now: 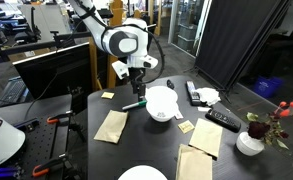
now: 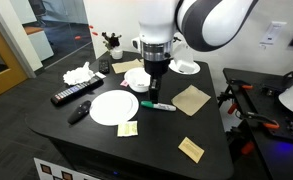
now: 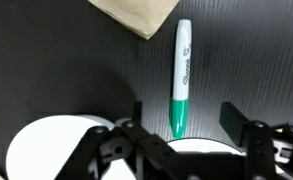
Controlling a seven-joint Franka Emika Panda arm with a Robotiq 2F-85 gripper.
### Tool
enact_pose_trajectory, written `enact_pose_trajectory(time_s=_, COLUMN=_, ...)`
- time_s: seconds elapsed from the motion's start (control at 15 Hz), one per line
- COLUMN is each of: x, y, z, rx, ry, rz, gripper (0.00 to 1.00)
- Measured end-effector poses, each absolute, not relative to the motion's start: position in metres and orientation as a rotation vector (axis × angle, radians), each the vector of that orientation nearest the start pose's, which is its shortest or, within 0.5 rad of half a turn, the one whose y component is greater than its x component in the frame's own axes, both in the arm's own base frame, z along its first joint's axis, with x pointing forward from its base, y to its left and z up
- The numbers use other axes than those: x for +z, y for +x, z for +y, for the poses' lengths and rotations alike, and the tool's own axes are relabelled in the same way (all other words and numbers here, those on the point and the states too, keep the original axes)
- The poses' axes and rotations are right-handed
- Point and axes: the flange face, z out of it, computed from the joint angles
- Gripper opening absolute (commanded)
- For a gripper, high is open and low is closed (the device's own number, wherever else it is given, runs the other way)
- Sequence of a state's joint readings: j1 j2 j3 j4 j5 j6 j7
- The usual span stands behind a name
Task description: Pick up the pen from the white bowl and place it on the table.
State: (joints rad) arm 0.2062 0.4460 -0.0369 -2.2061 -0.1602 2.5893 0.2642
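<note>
The pen (image 3: 181, 75), white with a green cap, lies flat on the dark table (image 3: 66, 70); it also shows in both exterior views (image 1: 134, 104) (image 2: 158, 105). Its green end points at the rim of the white plate (image 3: 204, 151), which stands right beside it (image 1: 162, 103) (image 2: 114, 107). My gripper (image 3: 186, 115) is open and empty. It hangs just above the pen's green end, one finger on each side, as both exterior views show (image 1: 138, 90) (image 2: 156, 88).
A tan napkin (image 3: 136, 15) lies just past the pen's far end (image 2: 191, 98). Another round white dish (image 3: 46, 150) sits close beside the plate. A black remote (image 2: 74, 95), a flower vase (image 1: 251, 140), more napkins (image 1: 111, 125) and yellow notes (image 2: 127, 129) lie around.
</note>
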Motion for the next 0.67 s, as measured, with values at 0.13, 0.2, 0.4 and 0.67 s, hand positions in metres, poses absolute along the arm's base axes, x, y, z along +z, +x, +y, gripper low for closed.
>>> enact_pose_trajectory(time_s=0.13, x=0.193, y=0.541, z=0.092, rx=-0.010, ry=-3.275, rz=-0.052, gripper=1.00)
enact_pose_trajectory(time_s=0.2, x=0.206, y=0.543, z=0.091, rx=-0.052, ry=-3.284, rz=-0.046, gripper=1.00)
enact_pose_trajectory(time_s=0.4, x=0.251, y=0.543, z=0.092, rx=-0.179, ry=-3.289, rz=-0.046, gripper=1.00)
enact_pose_trajectory(time_s=0.67, x=0.303, y=0.538, z=0.091, rx=-0.333, ry=-3.287, rz=-0.018, gripper=1.00)
